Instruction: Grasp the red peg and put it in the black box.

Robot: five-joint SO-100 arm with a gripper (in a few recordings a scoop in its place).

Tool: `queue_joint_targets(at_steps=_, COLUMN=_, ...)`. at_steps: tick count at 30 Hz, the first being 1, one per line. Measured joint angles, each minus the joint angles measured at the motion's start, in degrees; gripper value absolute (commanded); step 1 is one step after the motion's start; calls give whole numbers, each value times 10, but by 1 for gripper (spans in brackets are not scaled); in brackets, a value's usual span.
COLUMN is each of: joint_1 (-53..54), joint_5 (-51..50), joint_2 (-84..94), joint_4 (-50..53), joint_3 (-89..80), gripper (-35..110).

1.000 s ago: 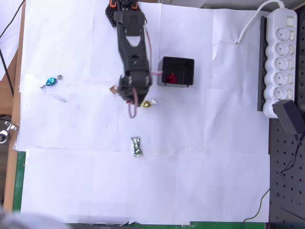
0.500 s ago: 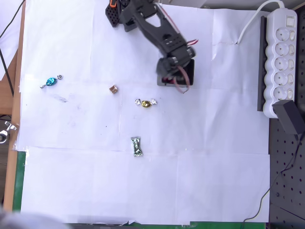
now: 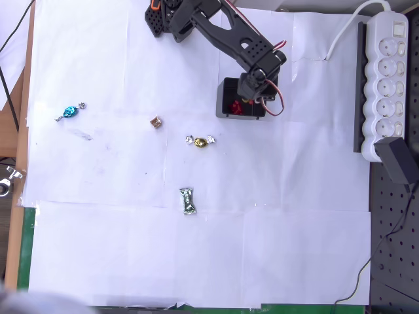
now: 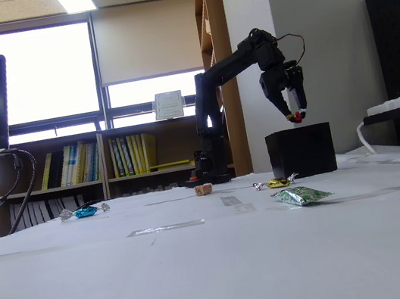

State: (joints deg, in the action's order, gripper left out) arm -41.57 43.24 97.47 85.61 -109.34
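The black box [image 3: 220,98] stands on the white paper right of the arm's base, and something red [image 3: 236,106] lies inside it. My gripper [image 3: 253,101] hangs over the box's right half. In the fixed view the gripper [image 4: 296,115] points down just above the black box [image 4: 300,152], shut on the red peg [image 4: 297,116], which shows as a small red spot at the fingertips, clear of the box's top.
Scattered on the paper are a blue candy [image 3: 68,112], a copper-brown candy [image 3: 156,122], a gold candy [image 3: 200,141] and a green-silver candy [image 3: 188,201]. A white power strip [image 3: 386,85] and a black adapter [image 3: 398,160] lie at the right edge.
The arm has swung from beside the gold candy to the right, ending over the black box. The candies have not moved.
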Motion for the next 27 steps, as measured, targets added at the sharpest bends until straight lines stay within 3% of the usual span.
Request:
queue_joint_targets(at_steps=7, joint_1=3, joint_5=1, joint_2=0, joint_4=8, joint_3=0, gripper=67)
queue_joint_targets(at_steps=15, joint_1=14, joint_5=24, joint_2=0, joint_4=39, joint_3=0, gripper=70)
queue_joint_targets(at_steps=17, joint_1=20, joint_5=33, joint_2=0, joint_4=41, joint_3=0, gripper=63)
queue_joint_targets(at_steps=20, joint_1=42, joint_5=54, joint_2=-3, joint_4=57, joint_3=0, gripper=39)
queue_joint_targets(at_steps=22, joint_1=67, joint_5=86, joint_2=-21, joint_4=66, joint_3=0, gripper=4)
queue_joint_targets(at_steps=27, joint_1=178, joint_5=116, joint_2=-122, joint_4=21, joint_3=8, gripper=0)
